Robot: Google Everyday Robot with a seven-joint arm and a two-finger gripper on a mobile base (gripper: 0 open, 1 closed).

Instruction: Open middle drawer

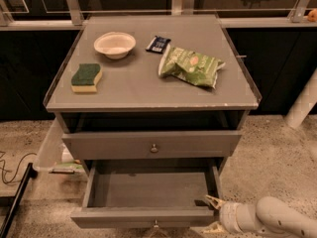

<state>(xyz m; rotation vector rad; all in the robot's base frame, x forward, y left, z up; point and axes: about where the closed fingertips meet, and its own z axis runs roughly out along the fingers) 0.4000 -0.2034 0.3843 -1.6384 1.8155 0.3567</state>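
The middle drawer (148, 188) stands pulled well out, showing its plain grey inside, with its small knob (156, 225) at the bottom edge of the view. My gripper (212, 213) is at the right end of the drawer's front panel, low at the right of the view. Its fingers (214, 201) are spread apart, one above and one below that front corner. The white arm (277, 219) runs off to the lower right. The slimmer top drawer (124, 144) above it has its knob (154, 148) at centre. The bottom drawer is out of view.
On the cabinet top (138, 88) lie a white bowl (114, 44), a green and yellow sponge (86, 78), a green chip bag (191, 66) and a small dark packet (158, 44). A clear bin (52, 152) stands on the floor to the left, and a white post (303, 105) to the right.
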